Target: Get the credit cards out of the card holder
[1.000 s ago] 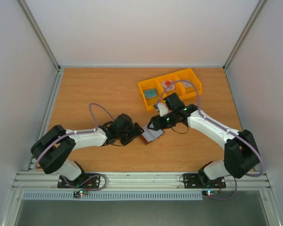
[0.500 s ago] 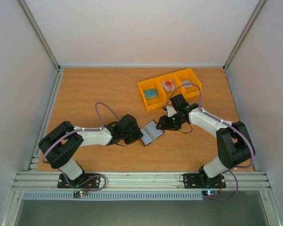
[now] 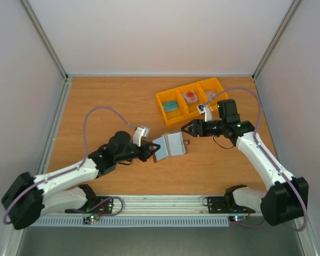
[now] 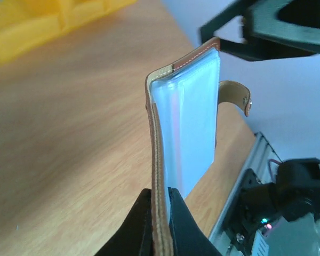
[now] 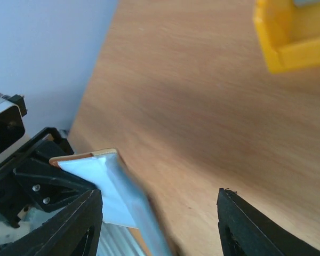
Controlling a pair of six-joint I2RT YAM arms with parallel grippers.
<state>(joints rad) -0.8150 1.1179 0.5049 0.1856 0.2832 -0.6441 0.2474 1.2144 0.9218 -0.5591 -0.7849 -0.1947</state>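
The brown leather card holder point(image 3: 169, 145) lies open, its grey-blue lining up. My left gripper point(image 3: 150, 151) is shut on its left edge. In the left wrist view the leather edge point(image 4: 159, 176) runs between my black fingertips point(image 4: 144, 224). A thin reddish strip point(image 4: 174, 128) shows inside the pale lining; I cannot tell whether it is a credit card. The snap tab point(image 4: 238, 94) sticks out to the right. My right gripper point(image 3: 184, 129) is open just right of the holder, apart from it. In the right wrist view the holder point(image 5: 104, 181) sits near the left finger point(image 5: 69, 226), with nothing between the jaws.
A yellow three-part bin point(image 3: 217, 87) stands at the back right, behind my right gripper. Its middle part holds a pale piece with a red spot point(image 3: 190, 96), its left part a teal piece point(image 3: 171, 105). White walls enclose the table.
My left gripper has shut on the card holder's edge, and has risen. My right gripper has drawn back from the holder, up and to the right.
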